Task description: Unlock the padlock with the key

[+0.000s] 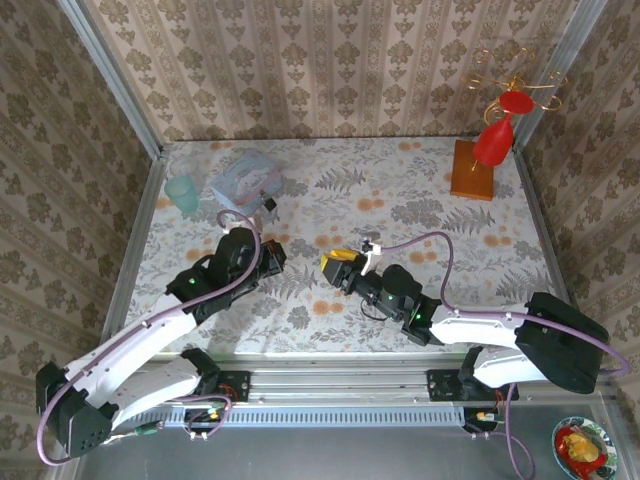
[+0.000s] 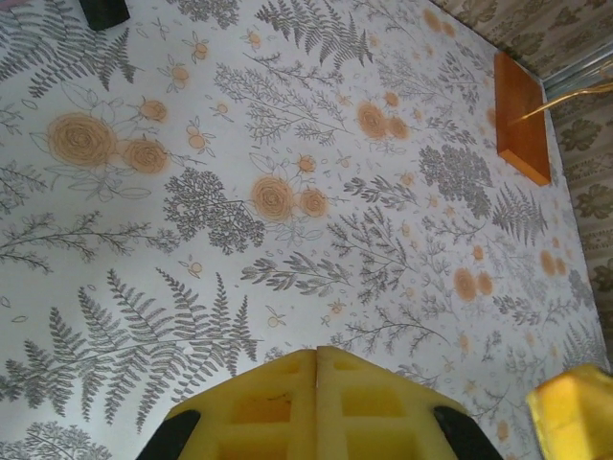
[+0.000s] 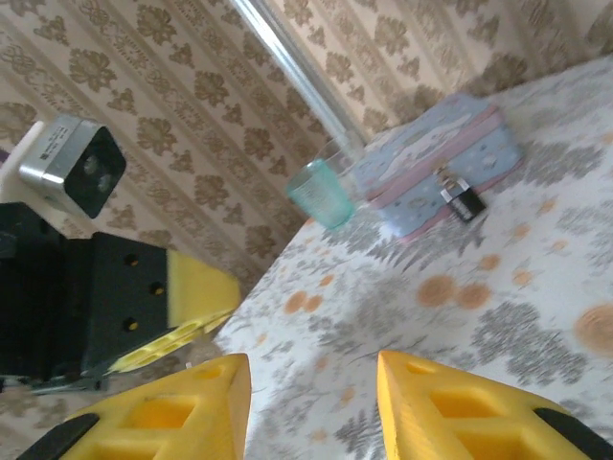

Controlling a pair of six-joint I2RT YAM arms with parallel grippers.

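The tiny blackish metal padlock (image 3: 461, 197), with its lighter shackle end, is seen hanging from the clasp on the front of the pale blue rounded rectangular tin (image 3: 431, 158). A translucent teal plastic tumbler (image 3: 322, 195) stands just beside the tin's other end. The left pincer (image 2: 316, 369) is pressed together, its yellow pads meeting along one seam. Nothing can be made out between them, so whether a key is pinched there cannot be told. The right pincer (image 3: 311, 393) is spread and empty, aimed towards the padlock but well apart from it.

Several failures may be expected from here. If the padlock is approached before the key is secured, nothing can be unlocked. Being so small and hanging from the tin's clasp, the padlock could be set swinging rather than gripped. The tin itself could be shoved into the tumbler, which might then be tipped. As the two pincers hang near each other, a collision could be caused by a careless reach.
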